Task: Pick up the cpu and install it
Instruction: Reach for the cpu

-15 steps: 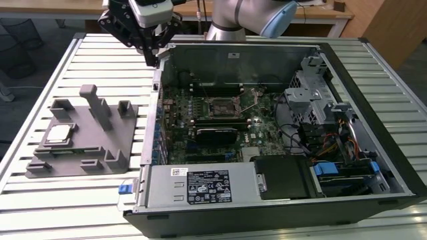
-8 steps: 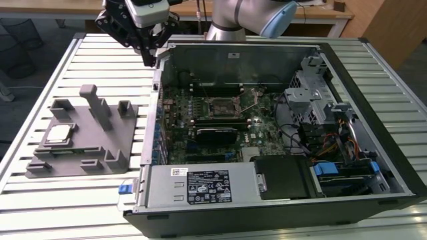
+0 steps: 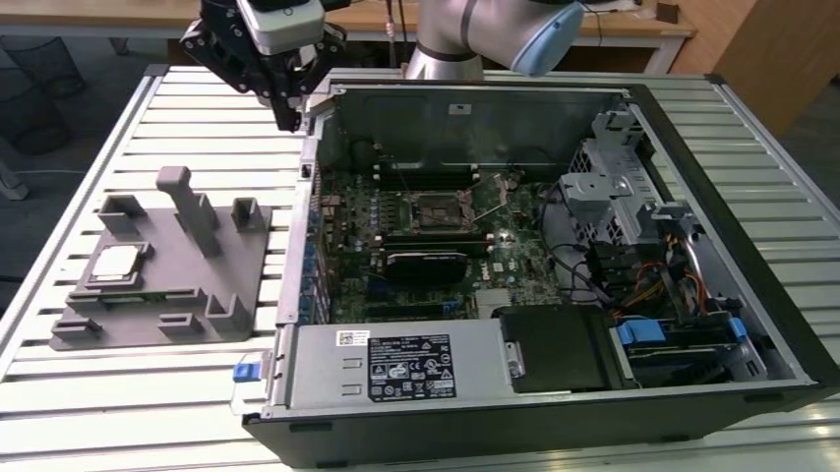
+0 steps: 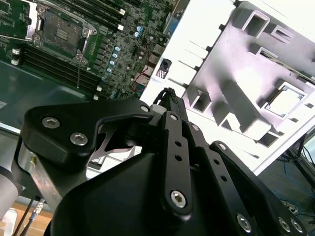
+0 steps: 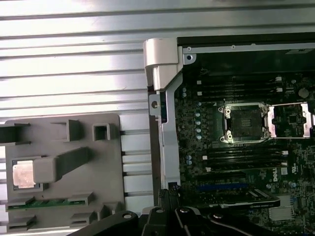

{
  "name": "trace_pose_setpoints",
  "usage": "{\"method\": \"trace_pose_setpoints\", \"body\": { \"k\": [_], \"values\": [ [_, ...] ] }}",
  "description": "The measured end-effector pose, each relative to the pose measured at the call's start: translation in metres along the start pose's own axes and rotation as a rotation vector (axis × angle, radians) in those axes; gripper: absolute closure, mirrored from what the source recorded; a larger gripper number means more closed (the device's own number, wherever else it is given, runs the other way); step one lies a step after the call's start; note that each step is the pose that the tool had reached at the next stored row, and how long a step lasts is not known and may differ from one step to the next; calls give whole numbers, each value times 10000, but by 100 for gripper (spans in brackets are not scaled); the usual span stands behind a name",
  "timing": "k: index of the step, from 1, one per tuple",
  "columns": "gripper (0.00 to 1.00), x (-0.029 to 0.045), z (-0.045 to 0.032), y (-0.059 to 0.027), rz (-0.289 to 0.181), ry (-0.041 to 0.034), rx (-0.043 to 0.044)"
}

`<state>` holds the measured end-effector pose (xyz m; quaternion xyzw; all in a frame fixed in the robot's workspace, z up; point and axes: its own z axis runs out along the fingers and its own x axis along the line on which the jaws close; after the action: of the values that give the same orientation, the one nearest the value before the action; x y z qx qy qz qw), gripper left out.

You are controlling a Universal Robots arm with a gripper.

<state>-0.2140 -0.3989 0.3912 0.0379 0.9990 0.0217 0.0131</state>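
So there's one arm here, and its claw (image 3: pixel 286 118) hangs over the far part of the slatted desk (image 3: pixel 197 128), just beside the far corner of the one open computer case (image 3: pixel 735 197) on the exterior view's left. The claw looks clenched with nothing in it. In the second wrist view the tips (image 4: pixel 169 96) meet, with no chip there.

The one cpu (image 3: pixel 116 262) is sitting flat in its pocket on the single grey holder block (image 3: pixel 171 285), on the exterior view's left, well apart from the claw. Both wrist views catch it too (image 5: pixel 22 174) (image 4: pixel 285 101). One green memory stick (image 5: pixel 49 202) lies in the same block.

There's one socket (image 3: pixel 438 207) on the board inside the case, with nothing in it.
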Motion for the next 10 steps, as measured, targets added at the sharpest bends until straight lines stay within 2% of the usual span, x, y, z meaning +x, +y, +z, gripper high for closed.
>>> {"method": "trace_pose_setpoints", "body": {
  "k": [6, 10],
  "values": [
    [89, 69, -1, -5, 1, 0, 0],
    [89, 182, -4, -14, 0, 1, 1]
  ]
}}
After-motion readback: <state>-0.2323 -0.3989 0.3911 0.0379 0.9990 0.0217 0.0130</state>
